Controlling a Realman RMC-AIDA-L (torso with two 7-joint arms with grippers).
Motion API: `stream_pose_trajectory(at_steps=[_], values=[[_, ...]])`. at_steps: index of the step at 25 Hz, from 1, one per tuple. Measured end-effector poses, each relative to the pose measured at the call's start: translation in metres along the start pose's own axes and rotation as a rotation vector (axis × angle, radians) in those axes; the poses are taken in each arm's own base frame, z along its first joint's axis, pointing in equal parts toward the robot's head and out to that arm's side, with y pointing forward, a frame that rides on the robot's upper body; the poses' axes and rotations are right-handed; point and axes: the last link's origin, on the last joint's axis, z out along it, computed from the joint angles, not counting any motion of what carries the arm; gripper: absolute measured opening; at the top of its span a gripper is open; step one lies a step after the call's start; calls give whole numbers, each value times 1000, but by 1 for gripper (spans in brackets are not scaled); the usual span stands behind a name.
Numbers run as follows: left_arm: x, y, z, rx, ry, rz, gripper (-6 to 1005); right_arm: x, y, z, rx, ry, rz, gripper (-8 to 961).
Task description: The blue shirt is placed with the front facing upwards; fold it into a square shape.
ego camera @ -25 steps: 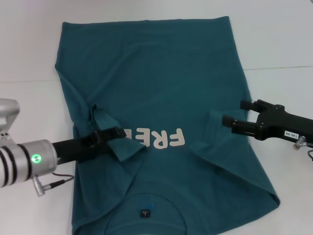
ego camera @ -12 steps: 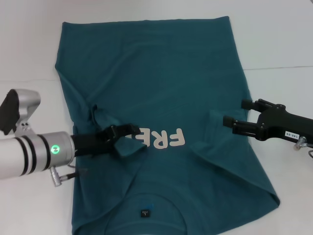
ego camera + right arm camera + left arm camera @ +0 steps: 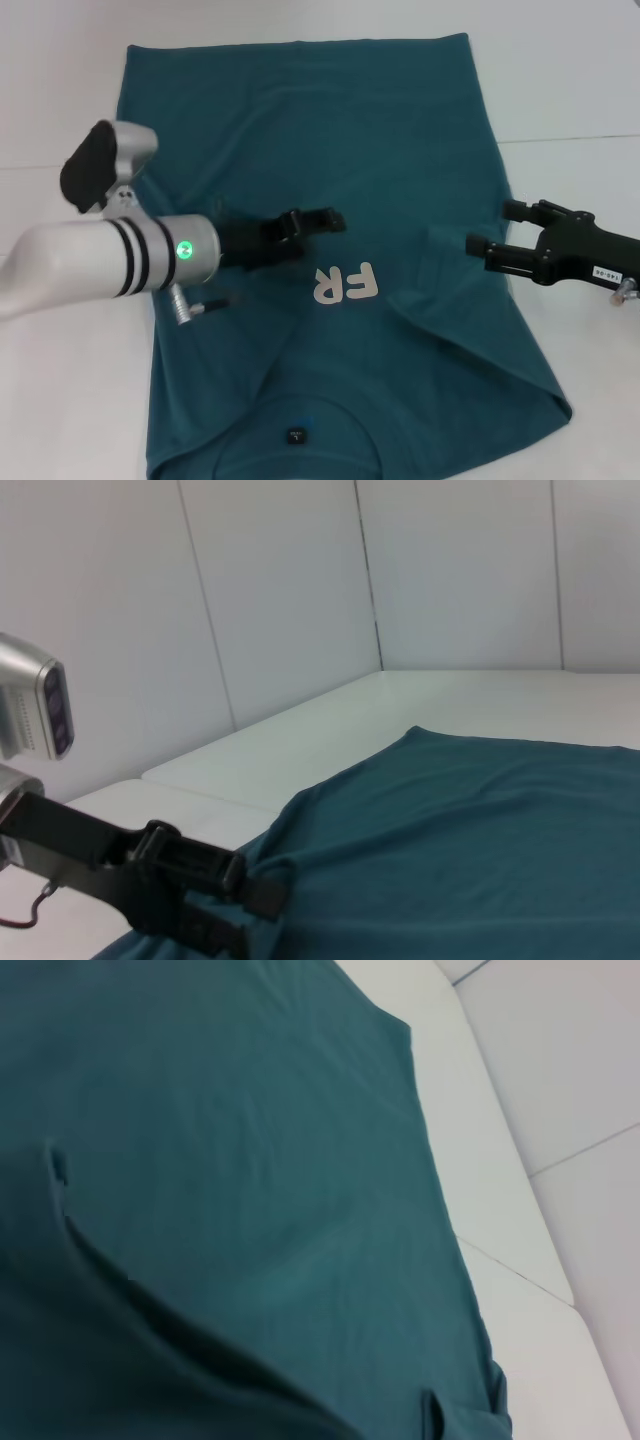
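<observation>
The blue shirt (image 3: 330, 120) lies flat on the white table, collar and dark neck label (image 3: 296, 435) toward me, hem at the far side. White letters "FR" (image 3: 345, 285) show on the chest. My left gripper (image 3: 325, 220) is over the shirt's middle left, open at a fold of its left side that it has drawn inward. The right wrist view shows that gripper (image 3: 240, 880) open at the cloth. My right gripper (image 3: 490, 228) stands open at the shirt's right edge, beside the folded-in right sleeve (image 3: 440, 240). The left wrist view holds only shirt fabric (image 3: 250, 1160) and table.
Bare white table (image 3: 570, 80) surrounds the shirt, with a seam line (image 3: 570, 138) running across it. A short cable and plug (image 3: 200, 305) hang from the left wrist. White wall panels (image 3: 280, 610) stand behind the table.
The left gripper has moved right and away from me across the shirt, carrying the left side fold with it. The letters showing went from "FRE" to "FR". The right gripper barely shifted.
</observation>
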Motion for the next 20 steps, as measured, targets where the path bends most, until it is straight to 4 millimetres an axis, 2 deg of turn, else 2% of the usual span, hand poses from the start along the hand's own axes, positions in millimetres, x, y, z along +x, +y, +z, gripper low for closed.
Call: stream_pose_trajectory(at_steps=[9,16,17,18,20], values=[[14,2,-5,-29,79,5,832,3,0,-2,6,2,9,927],[14,-20,-38,-77,167,-8,831,4,-1,-1,22,6,16,927],[12,-27,-49,-97,192,-10,831,4,-1,0,22,5,17,927],[12,-27,-49,-97,192,-10,831,4,-1,0,21,5,18,927],[10,-36,-64,-113,219,1,831,3,-1,1,18,4,21,927]])
